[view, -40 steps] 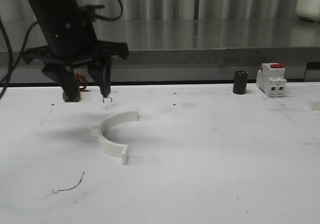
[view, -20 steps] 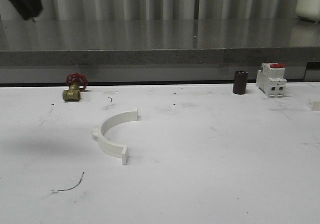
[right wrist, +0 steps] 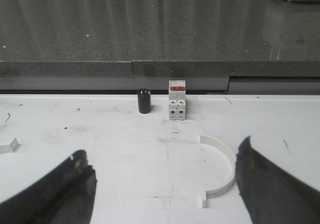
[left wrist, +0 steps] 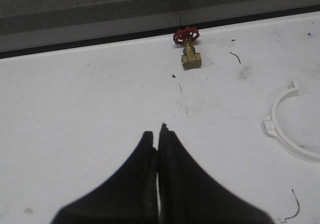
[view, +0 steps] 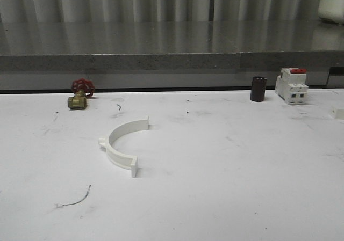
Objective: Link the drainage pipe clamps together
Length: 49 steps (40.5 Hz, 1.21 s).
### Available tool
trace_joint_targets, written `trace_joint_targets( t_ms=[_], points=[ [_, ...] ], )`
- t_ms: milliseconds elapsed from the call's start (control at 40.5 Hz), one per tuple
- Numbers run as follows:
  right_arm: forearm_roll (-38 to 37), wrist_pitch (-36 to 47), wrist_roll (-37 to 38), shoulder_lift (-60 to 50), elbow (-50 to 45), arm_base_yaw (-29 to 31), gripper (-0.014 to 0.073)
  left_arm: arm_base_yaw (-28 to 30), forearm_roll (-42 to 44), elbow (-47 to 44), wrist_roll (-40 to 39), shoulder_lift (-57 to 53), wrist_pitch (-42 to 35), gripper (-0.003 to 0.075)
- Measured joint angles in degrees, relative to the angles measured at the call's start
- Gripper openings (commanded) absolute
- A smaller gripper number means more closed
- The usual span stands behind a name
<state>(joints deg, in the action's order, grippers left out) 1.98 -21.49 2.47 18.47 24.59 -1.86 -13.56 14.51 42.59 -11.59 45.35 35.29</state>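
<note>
1. One clamp half [view: 121, 144] is lying on the tabletop [view: 226, 187] near the brass valve [view: 80, 95]; another half [right wrist: 220, 166] is lying just before the breaker [right wrist: 177, 100].
2. Left end effector [left wrist: 158, 134] is pinched closed and empty, right end effector [right wrist: 165, 184] is gaping wide: fetching a half comes next, I judge.

Clamp [left wrist: 289, 129]: arc cut off at right edge, left wrist view.
White block [view: 338, 112]: cut off, right edge, front view; type unclear.
White vessel [view: 331, 2]: upper right corner, front view, cropped, blurred.
Right gripper [right wrist: 165, 186]: fingers cropped at bottom edge.

Left hand [left wrist: 159, 129] gone from front view.
</note>
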Motion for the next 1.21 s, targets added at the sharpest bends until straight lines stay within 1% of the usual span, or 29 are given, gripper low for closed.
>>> trace_joint_targets(
  t_ms=[123,247,370,494,642,1210],
  points=[
    [0.0,0.0,0.0,0.0,0.0,0.0,0.0591,0.0,0.5,-7.5,0.1,-10.8,-0.6,-0.0020],
    [0.0,0.0,0.0,0.0,0.0,0.0,0.0591,0.0,0.8,-12.6,0.6,-21.3,-0.6,-0.0020],
    [0.0,0.0,0.0,0.0,0.0,0.0,0.0591,0.0,0.8,-16.4,2.3,-30.9,-0.4,-0.0020],
    [0.0,0.0,0.0,0.0,0.0,0.0,0.0591,0.0,0.8,-18.3,3.0,-37.7,-0.2,-0.0020],
    [0.0,0.0,0.0,0.0,0.0,0.0,0.0591,0.1,0.7,-18.4,3.0,-40.8,-0.1,-0.0020],
    [0.0,0.0,0.0,0.0,0.0,0.0,0.0591,0.1,0.6,-18.4,3.0,-41.0,-0.1,-0.0020]
  ],
)
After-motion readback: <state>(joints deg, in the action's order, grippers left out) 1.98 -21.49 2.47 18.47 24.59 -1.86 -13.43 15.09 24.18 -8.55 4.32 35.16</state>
